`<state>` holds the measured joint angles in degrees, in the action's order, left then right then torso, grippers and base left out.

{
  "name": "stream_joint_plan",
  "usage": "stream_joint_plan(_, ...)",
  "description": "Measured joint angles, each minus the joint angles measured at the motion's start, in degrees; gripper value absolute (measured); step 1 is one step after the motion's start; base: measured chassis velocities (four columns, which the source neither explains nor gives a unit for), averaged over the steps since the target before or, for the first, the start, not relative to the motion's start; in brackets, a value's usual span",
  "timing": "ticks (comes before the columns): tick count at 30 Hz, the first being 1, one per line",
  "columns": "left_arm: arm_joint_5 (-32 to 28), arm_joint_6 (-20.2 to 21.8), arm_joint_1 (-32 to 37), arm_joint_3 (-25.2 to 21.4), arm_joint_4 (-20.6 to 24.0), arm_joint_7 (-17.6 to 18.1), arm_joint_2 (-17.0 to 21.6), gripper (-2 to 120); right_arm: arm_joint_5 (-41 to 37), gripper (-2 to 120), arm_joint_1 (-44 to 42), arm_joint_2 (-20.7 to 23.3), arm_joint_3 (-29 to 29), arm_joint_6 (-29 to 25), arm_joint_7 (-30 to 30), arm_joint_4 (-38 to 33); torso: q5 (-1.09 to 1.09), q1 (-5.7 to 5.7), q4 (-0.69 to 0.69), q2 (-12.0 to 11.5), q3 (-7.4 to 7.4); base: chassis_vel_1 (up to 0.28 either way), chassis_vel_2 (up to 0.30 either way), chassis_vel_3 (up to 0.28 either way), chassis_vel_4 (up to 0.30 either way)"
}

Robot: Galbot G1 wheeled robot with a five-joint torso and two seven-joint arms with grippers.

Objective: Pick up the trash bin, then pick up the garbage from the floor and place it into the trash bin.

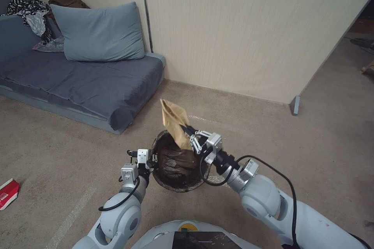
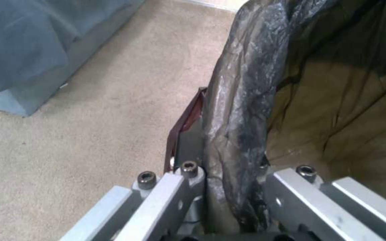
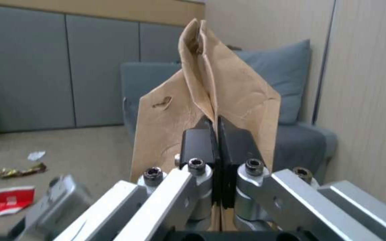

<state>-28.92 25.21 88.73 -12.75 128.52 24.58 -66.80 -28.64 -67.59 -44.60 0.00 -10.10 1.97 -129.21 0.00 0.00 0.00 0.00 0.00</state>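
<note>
While right gripper (image 1: pixel 187 129) jaws pinch unprinted tan paper (image 1: pixel 175 121) — left gripper (image 1: pixel 152 159) jaws clamp trash bin (image 1: pixel 177 181) rim.

Tan paper (image 1: pixel 174 122) pinched in my right gripper (image 1: pixel 186 129), whose black fingertips (image 3: pixel 202 142) sit on silver links. My left gripper (image 1: pixel 152 158), silver too, clamps the dark brown-black liner (image 1: pixel 176 161) of the trash bin (image 1: pixel 171 185). Beige carpet (image 1: pixel 272 132) below, a slate-blue sofa (image 1: pixel 89 79) with matching pillow (image 1: pixel 97 33), and a black-and-white patterned cloth (image 1: pixel 25 6). The flattened cup (image 1: pixel 7 193) is red and white, the candy wrapper (image 3: pixel 19 171) gold.
</note>
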Motion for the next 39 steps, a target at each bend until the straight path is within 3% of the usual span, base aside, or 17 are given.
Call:
stream_joint_plan(6,0.13,0.03,-0.05,-0.21,0.26,0.04,-0.42,4,2.78,0,-0.83,-0.81,-5.82,-0.95,-0.26,3.62,0.00,0.00,0.00,0.00,0.00,0.000,0.000,0.000,0.000)
stream_joint_plan(11,-0.13,0.03,-0.09,-0.52,0.89,0.08,-0.66,4,5.89,0,0.44,-2.95,-10.86,-2.15,-0.17,11.30,0.00,0.00,0.00,0.00,0.00,0.000,0.000,0.000,0.000)
stream_joint_plan(27,-1.34,0.08,-0.19,-1.05,1.45,0.31,-0.52,4,7.06,1,2.08,-4.18,-12.76,-0.25,1.39,15.39,0.00,0.00,0.00,0.00,0.01,0.000,0.000,0.000,0.000)
stream_joint_plan(39,-2.11,0.33,-0.66,-1.23,1.24,0.54,-0.51,4,6.76,42,1.36,-3.00,-11.82,0.41,1.90,13.00,0.01,0.00,0.00,0.00,0.00,0.000,0.000,0.000,0.000)
